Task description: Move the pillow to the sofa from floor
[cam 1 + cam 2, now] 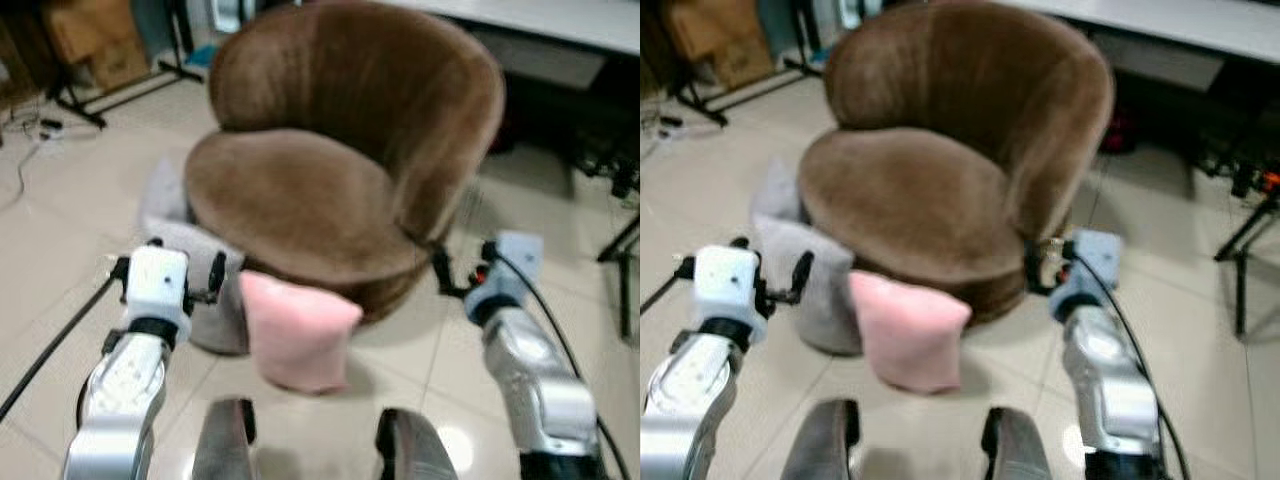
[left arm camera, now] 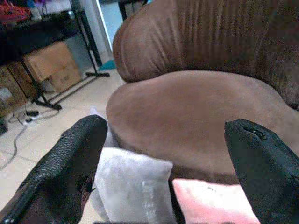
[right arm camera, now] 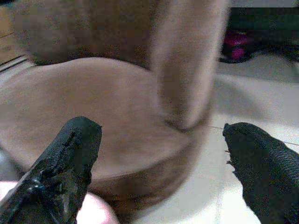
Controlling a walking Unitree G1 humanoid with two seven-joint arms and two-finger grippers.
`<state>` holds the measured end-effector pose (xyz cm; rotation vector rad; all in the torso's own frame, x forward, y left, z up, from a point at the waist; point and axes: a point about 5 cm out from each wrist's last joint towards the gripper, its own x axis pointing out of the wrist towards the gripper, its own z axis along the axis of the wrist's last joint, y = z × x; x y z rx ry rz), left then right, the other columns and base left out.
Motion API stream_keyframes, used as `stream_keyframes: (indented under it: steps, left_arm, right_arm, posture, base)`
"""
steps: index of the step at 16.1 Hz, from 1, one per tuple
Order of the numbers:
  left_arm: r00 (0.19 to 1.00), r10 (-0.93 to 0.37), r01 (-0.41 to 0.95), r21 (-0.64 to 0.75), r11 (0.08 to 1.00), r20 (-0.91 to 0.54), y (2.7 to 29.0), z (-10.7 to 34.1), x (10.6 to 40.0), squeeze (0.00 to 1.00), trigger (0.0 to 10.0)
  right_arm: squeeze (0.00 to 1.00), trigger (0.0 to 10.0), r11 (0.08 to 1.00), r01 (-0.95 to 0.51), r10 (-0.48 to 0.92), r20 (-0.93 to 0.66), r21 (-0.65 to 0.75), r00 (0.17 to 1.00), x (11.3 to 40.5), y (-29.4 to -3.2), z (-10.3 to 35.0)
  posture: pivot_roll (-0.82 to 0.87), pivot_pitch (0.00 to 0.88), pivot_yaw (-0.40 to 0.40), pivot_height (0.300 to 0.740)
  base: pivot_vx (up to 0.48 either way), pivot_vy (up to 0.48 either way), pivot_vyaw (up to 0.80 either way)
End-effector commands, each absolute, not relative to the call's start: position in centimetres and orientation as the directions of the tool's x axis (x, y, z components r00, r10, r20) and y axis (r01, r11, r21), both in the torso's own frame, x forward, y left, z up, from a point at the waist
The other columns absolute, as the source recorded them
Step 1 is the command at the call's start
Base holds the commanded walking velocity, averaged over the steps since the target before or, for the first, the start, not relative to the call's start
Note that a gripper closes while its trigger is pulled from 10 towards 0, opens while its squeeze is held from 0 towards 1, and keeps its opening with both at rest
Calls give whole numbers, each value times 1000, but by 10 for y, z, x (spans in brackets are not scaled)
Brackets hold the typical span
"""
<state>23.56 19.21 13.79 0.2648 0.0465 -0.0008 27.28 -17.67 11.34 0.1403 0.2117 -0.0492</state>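
Pink pillow [image 1: 298,332] against brown sofa [image 1: 330,170], apparently floor-bound; 2 grippers wide open, empty.

I see the grey pillow [image 1: 205,300] partly hidden behind the pink pillow [image 1: 297,330]; my right wrist view is blurred.

The left gripper [image 2: 168,154] has its two black fingers [image 2: 70,172] spread wide, one at about 8 o'clock, the other at 4 o'clock. Between them rises the brown round sofa [image 2: 196,112], seat in the middle, backrest at 12 to 2 o'clock. Against its base lean a grey pillow [image 2: 133,189] at 7 o'clock and, just beside it, a pink pillow [image 2: 210,203] at 6 o'clock. Cardboard boxes [image 2: 49,67] stand at 10 o'clock on the tiled floor [image 2: 70,109]
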Motion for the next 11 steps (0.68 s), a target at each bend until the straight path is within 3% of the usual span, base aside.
stream_keyframes:
  steps: [1, 3, 9, 11]
  left_arm:
    - [999, 34, -23, 292, 956, -33, 197, 141, 236, 0, 10000]
    - [999, 18, -8, 262, 965, -35, 199, 143, 237, 0, 10000]
    - [999, 5, 4, 259, 966, -32, 198, 145, 238, 0, 10000]
    - [999, -1, 10, 258, 966, -37, 197, 145, 237, 0, 10000]
  right_arm:
    - [0, 10000, 988, 63, -32, -218, 139, 975, 273, -174, 112]
    - [0, 10000, 991, 48, -20, -217, 124, 976, 274, -172, 111]
    - [0, 10000, 995, 31, -12, -196, 93, 980, 275, -170, 115]
    - [0, 10000, 993, 54, -31, -216, 102, 976, 274, -171, 112]
  posture:
    - [130, 0, -72, 595]
    - [130, 0, -72, 595]
    - [135, 0, -68, 595]
    - [137, 0, -70, 595]
  base:
    - [0, 0, 0]
    - [0, 0, 0]
    - [226, 0, 800]
    - [281, 0, 0]
